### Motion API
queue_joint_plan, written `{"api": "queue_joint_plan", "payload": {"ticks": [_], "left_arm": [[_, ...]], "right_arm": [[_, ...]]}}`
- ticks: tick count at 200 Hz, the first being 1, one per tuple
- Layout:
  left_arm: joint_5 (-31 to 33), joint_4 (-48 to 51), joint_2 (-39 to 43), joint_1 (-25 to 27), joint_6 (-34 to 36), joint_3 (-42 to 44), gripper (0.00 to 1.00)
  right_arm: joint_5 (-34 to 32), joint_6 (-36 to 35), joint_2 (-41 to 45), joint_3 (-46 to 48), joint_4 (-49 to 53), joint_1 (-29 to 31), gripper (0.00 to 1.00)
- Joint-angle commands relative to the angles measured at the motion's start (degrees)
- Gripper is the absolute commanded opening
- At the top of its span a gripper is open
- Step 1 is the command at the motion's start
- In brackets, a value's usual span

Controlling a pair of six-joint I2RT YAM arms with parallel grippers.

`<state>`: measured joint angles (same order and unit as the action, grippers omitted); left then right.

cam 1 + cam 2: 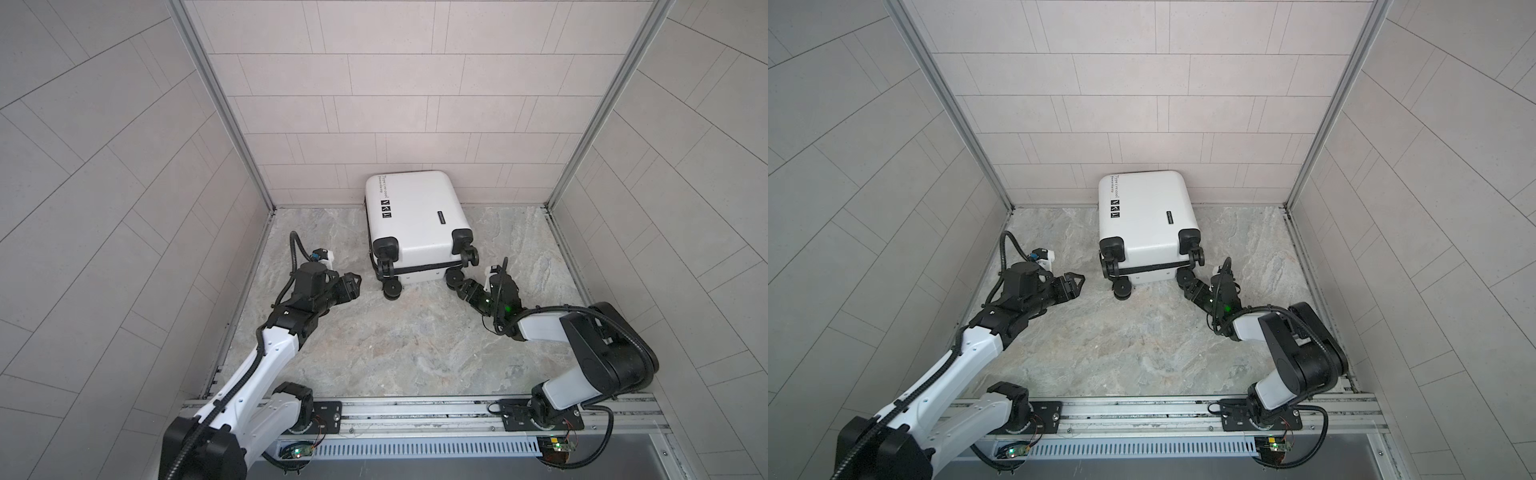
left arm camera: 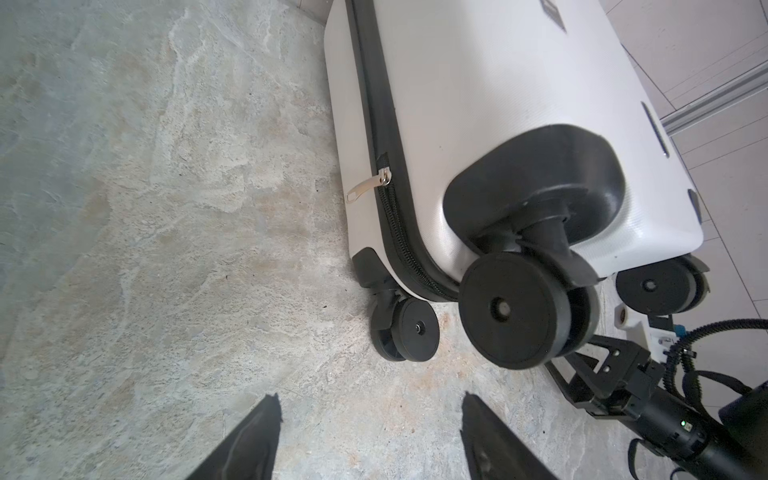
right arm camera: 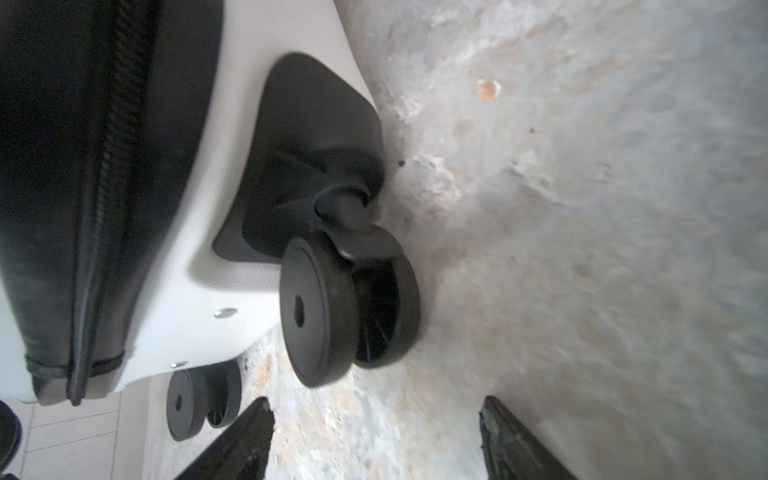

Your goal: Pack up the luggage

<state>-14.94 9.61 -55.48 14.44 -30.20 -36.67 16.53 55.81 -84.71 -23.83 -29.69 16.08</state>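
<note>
On the left, the left end effector point(image 1: 352, 284) hovers low over the desk point(image 1: 374, 357) with its fingers spread and nothing between them. It sits near the luggage point(image 1: 415, 212) but clear of it, pointing at the wheel end. Both shells look closed together, so the step in hand is probably finishing the zip or steadying the case. To do that well, the left arm should come in along the black zipper band toward the small metal zipper pull point(image 2: 368, 189) and pinch it squarely, because it is thin and lies flat against the shell. The luggage lies on its broad side at the middle back of the desk, its top end against the tiled back wall point(image 1: 415, 124) and its four black spinner wheels facing the arms. It is white and hard-shelled, with small black lettering. On the right, the right end effector point(image 1: 459, 291) is also spread and empty, just beside the lower right wheel point(image 3: 328, 307). Bracing the shell would work better than the wheel, which would likely swivel.
</note>
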Motion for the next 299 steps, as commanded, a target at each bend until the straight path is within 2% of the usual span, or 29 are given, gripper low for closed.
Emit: {"api": "queue_joint_plan", "payload": {"ticks": [1, 44, 77, 123, 129, 146, 166, 224, 247, 299], "left_arm": [[0.9, -0.4, -0.2, 0.2, 0.4, -3.2, 0.75], [0.0, -1.8, -2.5, 1.6, 2.9, -6.6, 0.75], [6.7, 3.4, -1.9, 9.4, 9.1, -11.6, 0.77], [19.0, 12.4, -4.0, 20.8, 10.3, -15.6, 0.86], [20.0, 12.7, -4.7, 21.9, 10.2, -15.9, 0.91], [22.1, 14.3, -7.4, 23.9, 9.7, -17.1, 0.92], [24.4, 16.5, -11.5, 24.8, 9.3, -19.1, 0.93], [23.8, 14.5, -20.0, 24.8, 8.8, -24.0, 0.95], [23.4, 12.5, -23.0, 24.7, 8.3, -25.2, 0.95], [27.1, 11.7, -28.6, 24.7, 9.1, -27.5, 0.92]], "right_arm": [[-3.3, -3.7, 6.5, 0.6, 15.4, 0.1, 0.82], [-10.8, -12.7, 22.9, -4.6, 36.0, 2.4, 0.86], [-14.7, -18.9, 25.6, -14.2, 47.8, 3.4, 0.88], [-15.7, -26.0, 17.6, -27.9, 55.7, 4.0, 0.89], [-16.0, -26.7, 16.2, -29.5, 56.4, 4.0, 0.89], [-16.8, -28.2, 12.2, -33.9, 58.6, 4.1, 0.89], [-16.5, -29.2, 8.3, -37.8, 59.8, 4.2, 0.89], [-15.9, -30.0, -0.6, -46.1, 59.7, 5.1, 0.89], [-16.0, -30.2, -3.4, -48.5, 59.7, 5.5, 0.86], [-16.2, -30.8, -6.1, -50.4, 59.5, 5.5, 0.77]]}}
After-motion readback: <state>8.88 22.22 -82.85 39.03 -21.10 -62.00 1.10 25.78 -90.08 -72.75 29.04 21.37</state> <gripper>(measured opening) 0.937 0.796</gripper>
